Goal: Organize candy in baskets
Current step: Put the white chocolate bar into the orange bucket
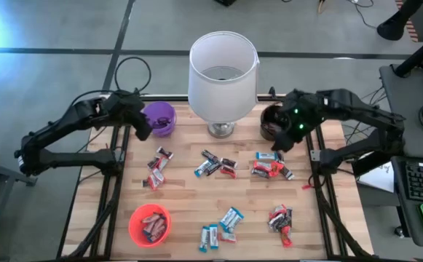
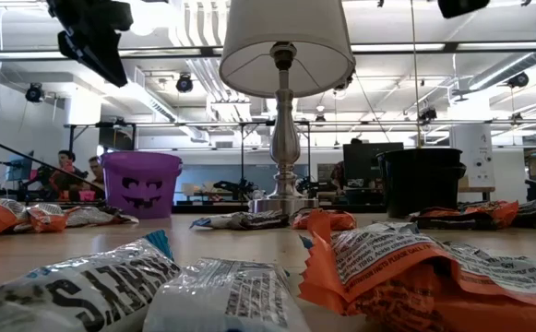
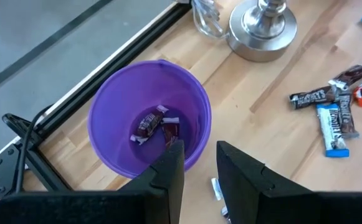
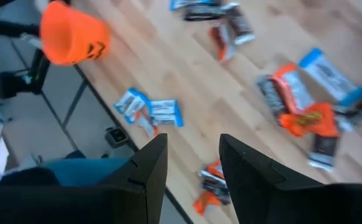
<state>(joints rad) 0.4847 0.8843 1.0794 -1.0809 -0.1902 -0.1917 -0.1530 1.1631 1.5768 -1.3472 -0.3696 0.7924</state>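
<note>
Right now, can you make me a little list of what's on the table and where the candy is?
Table: wooden top, white lamp at the back middle
Purple bowl: back left, two dark candies inside
Black bowl: back right, contents hidden
Orange bowl: front left, holds some candies
Loose candy: scattered in small piles across the middle and front
Left gripper: over the purple bowl, jaws open, empty
Right gripper: near the black bowl, jaws open, empty
</note>
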